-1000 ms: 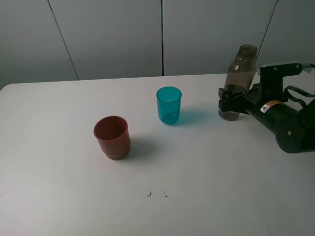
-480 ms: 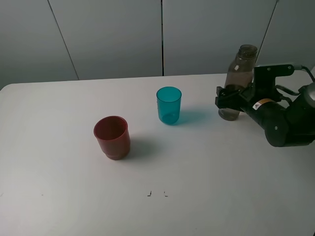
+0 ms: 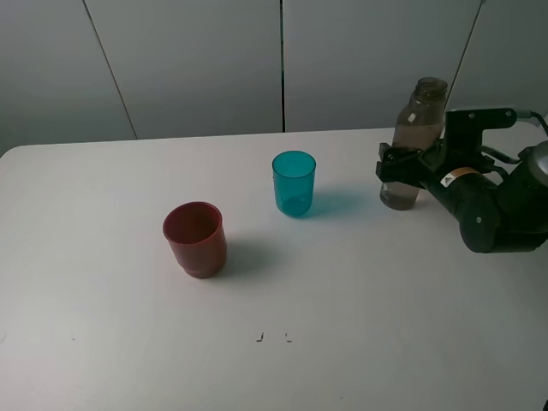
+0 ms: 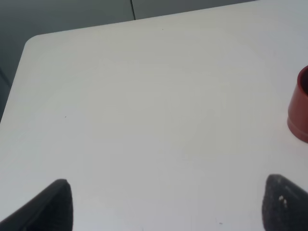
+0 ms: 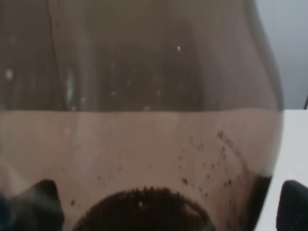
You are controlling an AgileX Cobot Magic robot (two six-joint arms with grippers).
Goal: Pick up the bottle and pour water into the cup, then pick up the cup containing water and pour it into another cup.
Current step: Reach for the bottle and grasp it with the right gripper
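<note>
Exterior high, white table (image 3: 128, 342), bottle (image 3: 424, 103), grey wall (image 3: 197, 60)

Obstacles: red cup (image 3: 195, 238), teal cup (image 3: 294, 182), bottle (image 3: 413, 145) (all upright, well apart). Free: table (image 3: 103, 282) L side + front.

Another cup (image 3: 195, 238) front-left on the table (image 3: 360, 291), the cup (image 3: 294, 182) mid-table behind it, the bottle (image 3: 419, 120) far right.

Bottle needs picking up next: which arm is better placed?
Right. The right gripper is at the bottle, open fingers on either side of its lower body. The left gripper, also open, hangs over bare table by the red cup, far from the bottle.
</note>
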